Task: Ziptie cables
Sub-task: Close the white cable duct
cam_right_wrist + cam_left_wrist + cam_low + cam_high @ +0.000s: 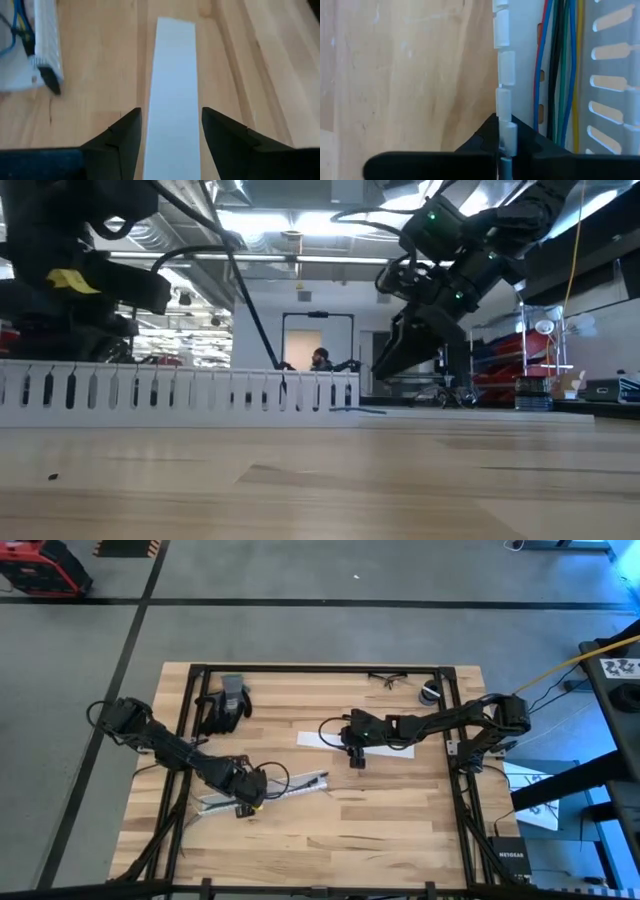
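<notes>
A long white slotted channel (290, 783) lies flat on the wooden table, left of centre. Thin blue, black, green and yellow cables (560, 65) run along its inside, and dark cable loops (280, 772) stick out beside it. My left gripper (247, 805) sits at the channel's near wall, shut on it. My right gripper (355, 755) hovers open just above a flat white strip (172, 75) near the table's middle. Its fingers stand on either side of the strip without touching it. The low view shows this gripper (410, 350) clear of the tabletop. My left gripper (501, 150) pinches one tooth of the channel's slotted side wall (507, 132) between its two fingers. The fingers point down on the wall's top edge and lie across it. The channel rests on the table.
Black gloves (225, 705) lie at the far left of the table. Glasses (390, 680) and a small round thing (430, 693) are at the far right. A black rail frame (320, 670) borders the tabletop. Bare wood stretches along the near side.
</notes>
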You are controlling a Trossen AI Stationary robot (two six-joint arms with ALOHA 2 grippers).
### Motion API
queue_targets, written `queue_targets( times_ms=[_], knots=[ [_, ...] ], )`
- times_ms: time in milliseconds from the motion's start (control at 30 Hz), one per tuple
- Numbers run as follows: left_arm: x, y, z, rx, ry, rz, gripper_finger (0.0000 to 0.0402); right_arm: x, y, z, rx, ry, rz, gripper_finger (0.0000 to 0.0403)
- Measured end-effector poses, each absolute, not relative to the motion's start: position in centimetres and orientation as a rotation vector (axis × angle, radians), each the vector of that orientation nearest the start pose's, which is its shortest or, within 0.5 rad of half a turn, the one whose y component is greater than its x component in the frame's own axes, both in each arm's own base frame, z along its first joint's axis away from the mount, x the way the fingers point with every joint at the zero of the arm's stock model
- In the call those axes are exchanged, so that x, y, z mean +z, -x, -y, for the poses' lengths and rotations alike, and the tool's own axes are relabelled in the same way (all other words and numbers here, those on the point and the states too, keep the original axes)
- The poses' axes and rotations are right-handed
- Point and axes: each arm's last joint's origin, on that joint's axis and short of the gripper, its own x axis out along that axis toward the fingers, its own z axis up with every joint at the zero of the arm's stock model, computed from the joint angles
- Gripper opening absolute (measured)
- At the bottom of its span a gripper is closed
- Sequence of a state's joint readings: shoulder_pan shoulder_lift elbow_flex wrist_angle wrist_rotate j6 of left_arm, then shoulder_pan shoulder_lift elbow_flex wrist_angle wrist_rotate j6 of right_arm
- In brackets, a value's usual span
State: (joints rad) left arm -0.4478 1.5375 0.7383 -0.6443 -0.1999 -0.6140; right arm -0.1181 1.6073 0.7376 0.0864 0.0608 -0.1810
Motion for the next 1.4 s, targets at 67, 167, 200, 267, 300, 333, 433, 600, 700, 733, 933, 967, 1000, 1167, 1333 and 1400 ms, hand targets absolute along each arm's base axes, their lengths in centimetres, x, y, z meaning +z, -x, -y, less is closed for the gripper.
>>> queue_targets(
  times_ms=[67, 167, 200, 267, 300, 333, 433, 600, 700, 733, 933, 967, 1000, 1167, 1333, 1400],
  knots=[
    [13.8, -21.6, 9.7, 0.226, 0.062, -1.351, 0.0039, 15.3, -30.2, 3.9, -0.114, 0.128, -0.763, 0.0211],
    [13.8, -21.7, 9.5, 0.253, 0.090, -1.353, 0.0076, 15.5, -30.3, 4.5, -0.154, 0.072, -0.736, 0.0244],
    [13.8, -21.8, 9.4, 0.256, 0.093, -1.353, 0.0089, 15.5, -30.2, 4.7, -0.168, 0.055, -0.729, 0.0258],
    [13.8, -21.8, 9.2, 0.264, 0.102, -1.353, 0.0114, 15.4, -30.4, 5.3, -0.192, 0.034, -0.712, 0.0285],
    [13.8, -21.8, 9.2, 0.266, 0.103, -1.353, 0.0125, 15.2, -30.5, 5.6, -0.198, 0.031, -0.712, 0.0298],
    [13.8, -21.9, 9.2, 0.266, 0.104, -1.352, 0.0135, 14.9, -30.6, 5.8, -0.194, 0.032, -0.710, 0.0310],
    [13.8, -22.0, 9.1, 0.263, 0.111, -1.347, 0.0156, 14.0, -31.3, 6.3, -0.154, 0.020, -0.669, 0.0333],
    [13.8, -22.0, 9.1, 0.285, 0.144, -1.339, 0.0168, 12.2, -33.1, 6.5, -0.100, 0.055, -0.670, 0.0334],
    [13.8, -22.0, 9.1, 0.290, 0.151, -1.339, 0.0168, 11.6, -34.2, 6.7, -0.093, 0.070, -0.675, 0.0322],
    [13.8, -22.0, 9.1, 0.291, 0.150, -1.338, 0.0168, 11.4, -34.7, 6.8, -0.091, 0.070, -0.674, 0.0317],
    [13.8, -22.0, 9.1, 0.291, 0.149, -1.339, 0.0169, 9.7, -36.3, 7.1, -0.070, 0.019, -0.738, 0.0289],
    [13.8, -22.0, 9.1, 0.291, 0.149, -1.338, 0.0169, 9.5, -36.4, 7.1, -0.069, 0.017, -0.743, 0.0286],
    [13.8, -22.0, 9.1, 0.291, 0.149, -1.338, 0.0169, 9.3, -36.5, 7.1, -0.066, 0.011, -0.746, 0.0283],
    [13.8, -22.0, 9.1, 0.291, 0.148, -1.335, 0.0169, 8.5, -36.5, 7.1, -0.046, -0.032, -0.762, 0.0269],
    [13.8, -22.2, 9.2, 0.284, 0.156, -1.320, 0.0169, 7.6, -36.5, 7.0, -0.043, -0.044, -0.788, 0.0242],
    [13.8, -22.2, 9.2, 0.284, 0.156, -1.320, 0.0169, 7.5, -36.5, 7.0, -0.046, -0.041, -0.790, 0.0228]
  ],
)
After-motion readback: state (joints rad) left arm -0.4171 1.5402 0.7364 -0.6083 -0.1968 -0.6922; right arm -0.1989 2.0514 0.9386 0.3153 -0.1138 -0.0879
